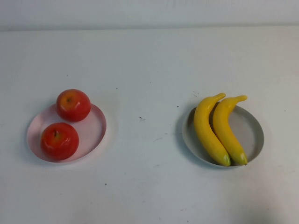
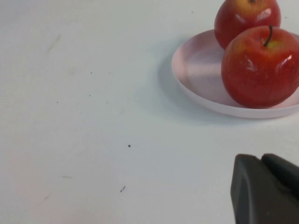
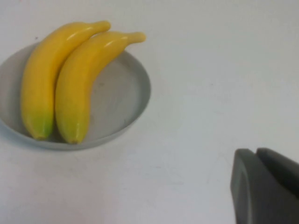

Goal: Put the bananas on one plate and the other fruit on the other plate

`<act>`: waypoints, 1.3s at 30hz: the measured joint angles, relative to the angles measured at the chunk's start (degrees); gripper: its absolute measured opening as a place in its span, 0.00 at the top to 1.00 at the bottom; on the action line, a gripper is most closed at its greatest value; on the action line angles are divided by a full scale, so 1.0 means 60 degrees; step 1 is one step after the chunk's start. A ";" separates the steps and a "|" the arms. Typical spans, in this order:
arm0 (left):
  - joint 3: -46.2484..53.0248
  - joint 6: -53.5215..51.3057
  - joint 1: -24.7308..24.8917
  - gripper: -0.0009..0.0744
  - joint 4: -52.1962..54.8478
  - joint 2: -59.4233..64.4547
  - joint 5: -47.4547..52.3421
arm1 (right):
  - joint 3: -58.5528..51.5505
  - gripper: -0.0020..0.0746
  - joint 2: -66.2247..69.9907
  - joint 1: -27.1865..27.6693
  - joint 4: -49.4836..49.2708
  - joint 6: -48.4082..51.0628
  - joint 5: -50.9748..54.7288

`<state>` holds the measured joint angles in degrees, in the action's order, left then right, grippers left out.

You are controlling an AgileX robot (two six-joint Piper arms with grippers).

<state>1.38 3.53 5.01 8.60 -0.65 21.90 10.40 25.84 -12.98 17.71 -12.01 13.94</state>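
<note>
Both bananas lie side by side on the grey plate at the right of the high view, their tips poking past its upper rim. Both red apples sit on the pale pink plate at the left, one nearly touching the other. The sorting looks finished to me.

My left gripper shows only as a dark corner at the lower right of its wrist view, over bare counter just short of the pink plate. My right gripper sits the same way near the grey plate. Both sets of fingers are shut and empty.

If I had to move anything, the fruit looks glossy and stiff, likely slippery. I would take a banana across its thick middle and an apple around its widest part.
</note>
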 joint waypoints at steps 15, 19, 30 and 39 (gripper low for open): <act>0.0000 0.0000 0.0000 0.99 0.0000 0.0000 0.0000 | -0.1961 0.99 -0.4277 0.1477 -0.0529 -0.0466 -0.0539; 0.0000 0.0000 0.0000 0.99 0.0000 0.0000 0.0000 | -0.1961 0.99 -0.4375 0.1477 -0.0594 -0.0473 -0.0255; 0.0000 0.0000 0.0000 0.99 0.0000 0.0000 0.0000 | -0.1961 0.99 -0.4375 0.1477 -0.1969 0.0433 0.0048; 0.0000 0.0000 0.0000 0.99 0.0000 0.0000 0.0000 | -0.1976 0.99 -0.4375 0.1477 -0.4199 0.3576 0.0948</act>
<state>1.38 3.53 5.01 8.60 -0.65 21.90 -1.46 -0.40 -4.11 -7.49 9.44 19.63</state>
